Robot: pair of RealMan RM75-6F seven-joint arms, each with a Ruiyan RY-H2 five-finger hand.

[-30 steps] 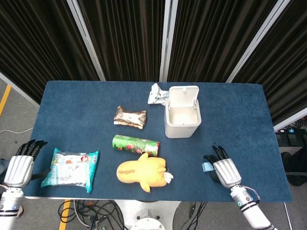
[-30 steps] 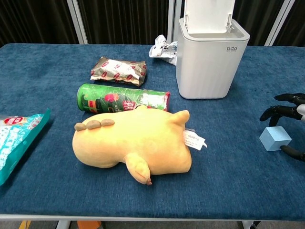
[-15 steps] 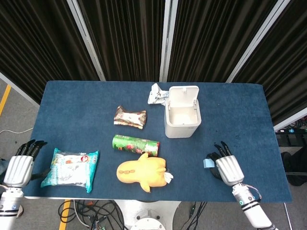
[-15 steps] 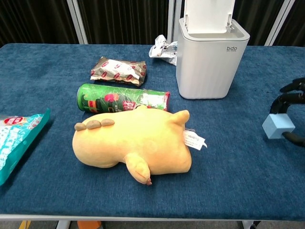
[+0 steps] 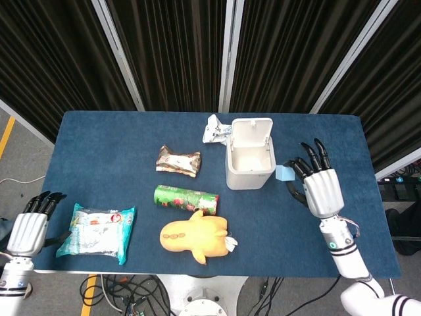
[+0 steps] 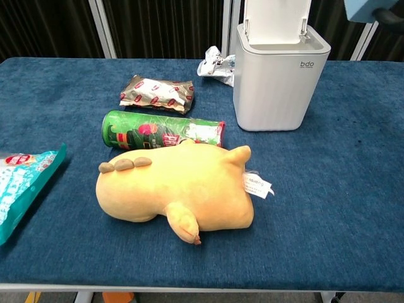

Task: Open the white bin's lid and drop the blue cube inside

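The white bin (image 5: pixel 250 164) (image 6: pixel 279 79) stands at the table's back middle with its lid (image 5: pixel 252 131) (image 6: pixel 276 19) swung up and open. My right hand (image 5: pixel 318 183) is raised just right of the bin and pinches the light blue cube (image 5: pixel 284 172) (image 6: pixel 362 9) between thumb and finger. The cube hangs in the air near the bin's right rim, above table height. In the chest view only the cube and a dark fingertip show at the top right corner. My left hand (image 5: pixel 29 227) hovers off the table's front left corner, fingers apart, holding nothing.
A yellow plush toy (image 5: pixel 195 237) (image 6: pixel 177 184) lies at the front middle, a green chip can (image 5: pixel 185 199) (image 6: pixel 163 130) behind it. A brown snack packet (image 5: pixel 178 160), a crumpled white wrapper (image 5: pixel 216 129) beside the bin and a teal wipes pack (image 5: pixel 97 231) lie further left.
My right hand has lifted the blue cube off the table's front right and carried it up and back to the bin's right side. The left hand stayed put.
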